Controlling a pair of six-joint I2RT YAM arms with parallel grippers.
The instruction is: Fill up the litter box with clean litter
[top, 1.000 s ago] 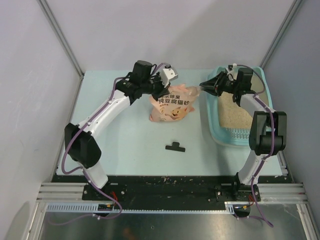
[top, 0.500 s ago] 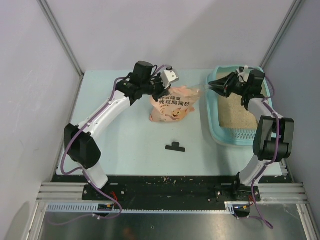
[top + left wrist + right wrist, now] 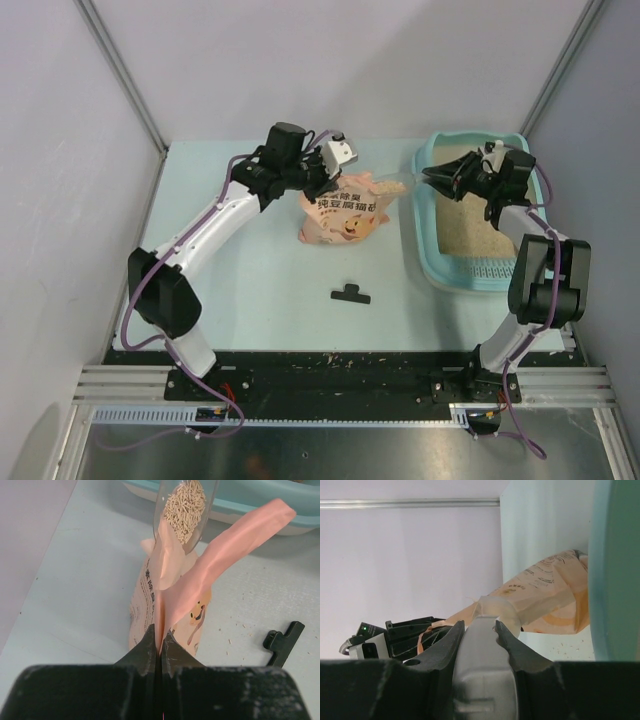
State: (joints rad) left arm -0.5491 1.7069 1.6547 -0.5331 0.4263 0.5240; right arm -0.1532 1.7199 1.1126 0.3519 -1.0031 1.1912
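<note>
The teal litter box (image 3: 431, 262) lies at the right with beige clean litter (image 3: 463, 226) spread over its floor; its rim also shows in the left wrist view (image 3: 250, 496) and the right wrist view (image 3: 615, 570). My right gripper (image 3: 437, 176) (image 3: 479, 627) is shut on the handle of a clear scoop (image 3: 398, 186) (image 3: 481, 650). The scoop's bowl (image 3: 185, 505) holds litter and hangs over the bag's mouth, just left of the box. My left gripper (image 3: 323, 186) (image 3: 160, 640) is shut on the top edge of the peach-pink bag (image 3: 345, 215) (image 3: 172, 592), holding it upright.
A small black clip (image 3: 350, 293) (image 3: 284, 641) lies on the table in front of the bag. Stray granules dot the table near the bag. Grey walls close in the table at left, back and right.
My right gripper has drawn back to the right from the bag's mouth toward the litter box, bringing the loaded scoop with it. The left gripper and the bag have stayed put.
</note>
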